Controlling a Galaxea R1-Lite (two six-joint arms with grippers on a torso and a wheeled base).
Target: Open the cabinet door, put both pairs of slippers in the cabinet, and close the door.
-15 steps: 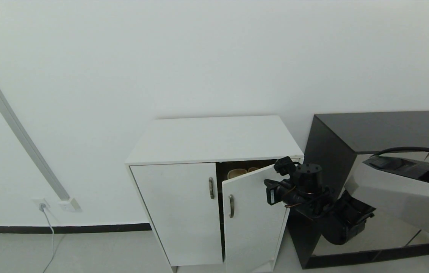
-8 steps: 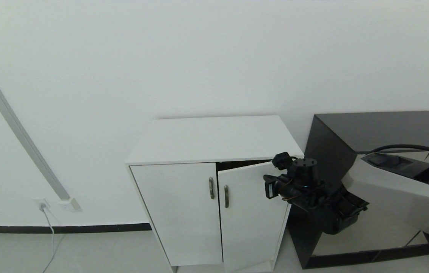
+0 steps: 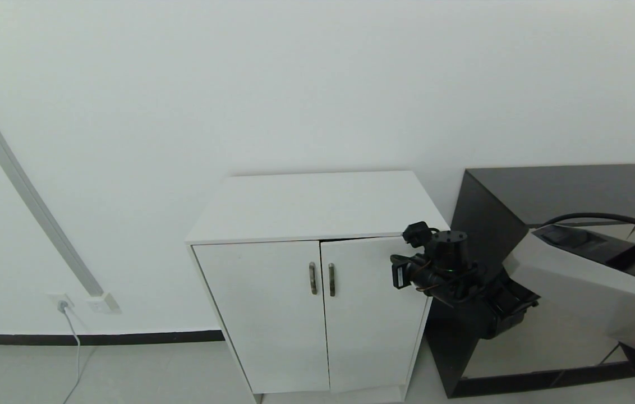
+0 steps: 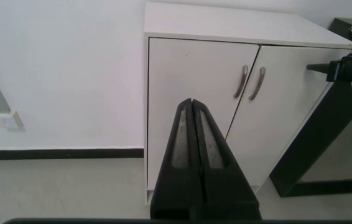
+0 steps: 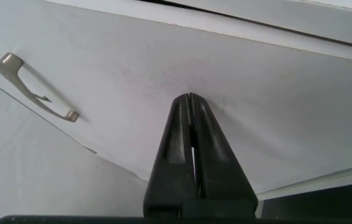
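Note:
The white two-door cabinet [image 3: 317,205] stands against the wall with both doors closed or nearly so. A thin dark slit remains along the top of the right door [image 3: 373,314]. Two metal handles [image 3: 312,278] sit side by side at the middle seam. My right gripper [image 5: 190,96] is shut, and its tips press flat against the right door's face, away from the handle [image 5: 36,87]. The left wrist view shows that gripper [image 4: 313,66] touching the door near its hinge side. My left gripper [image 4: 192,102] is shut on nothing and hangs well in front of the cabinet.
A black glossy table [image 3: 547,191] stands right beside the cabinet's right side. A wall socket [image 3: 62,304] with a cable and a slanted white conduit [image 3: 26,191] are on the wall to the left. Open floor lies in front of the cabinet.
The right door swung from ajar to almost flush as my right gripper pushed it in. The slippers seen inside the cabinet earlier are now hidden behind it.

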